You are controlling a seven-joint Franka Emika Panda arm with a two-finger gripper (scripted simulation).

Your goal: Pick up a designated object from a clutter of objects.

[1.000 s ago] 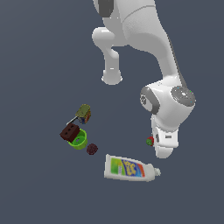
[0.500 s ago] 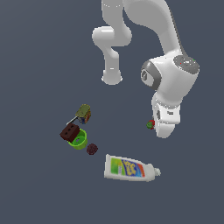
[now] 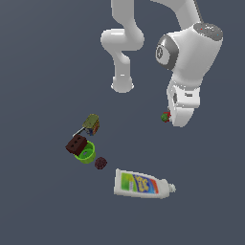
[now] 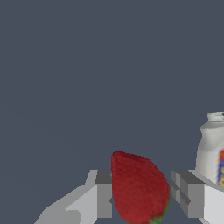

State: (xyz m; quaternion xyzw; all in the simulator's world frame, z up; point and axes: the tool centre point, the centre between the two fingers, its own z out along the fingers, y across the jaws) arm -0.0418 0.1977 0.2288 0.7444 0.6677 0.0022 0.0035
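The designated object, a tiny red strawberry with a green top, is held off the floor at the tip of my gripper. In the wrist view the strawberry sits squeezed between the two grey fingers, so the gripper is shut on it. The rest of the clutter lies below and toward the exterior view's left: a white labelled bottle, a maroon ball, a green cup, a dark brown block and an olive-orange box.
The arm's white base column stands behind the clutter. The bottle's cap end shows far below in the wrist view. The floor is a plain dark grey surface.
The gripper has risen with the strawberry in it, climbing well above the floor and away from the bottle. The clutter items have stayed where they were.
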